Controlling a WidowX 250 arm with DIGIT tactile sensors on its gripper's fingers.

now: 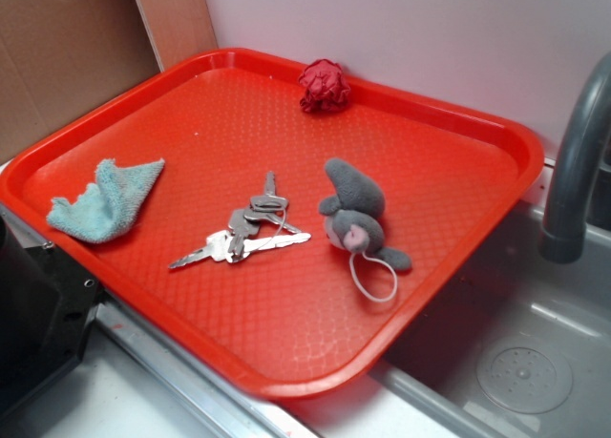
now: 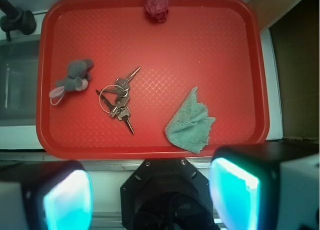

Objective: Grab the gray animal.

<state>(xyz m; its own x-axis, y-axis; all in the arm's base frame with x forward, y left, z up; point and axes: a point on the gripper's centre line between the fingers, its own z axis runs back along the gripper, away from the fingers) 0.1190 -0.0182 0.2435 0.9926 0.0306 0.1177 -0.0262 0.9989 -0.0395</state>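
Gray plush mouse (image 1: 355,214) (image 2: 74,77) lies on the red tray (image 1: 286,343) (image 2: 220,49), at about 9 o'clock in the wrist view, white cord loop trailing beside it. A bunch of keys (image 2: 117,99) sits just beside it, near the tray's middle. Light blue cloth (image 2: 191,122) lies at 4 o'clock, red wad (image 2: 157,5) at 12. The gripper (image 2: 150,200) hovers wide open off the tray's near edge, holding nothing.

A big red tray (image 1: 477,123) sits on the counter, with one edge hanging over the sink (image 1: 535,362). On the tray lie the gray animal (image 1: 355,219), a bunch of keys (image 1: 250,230) just beside it, and a light blue cloth (image 1: 107,201) well apart from them. A small red wad (image 1: 325,85) rests against the tray's far rim.
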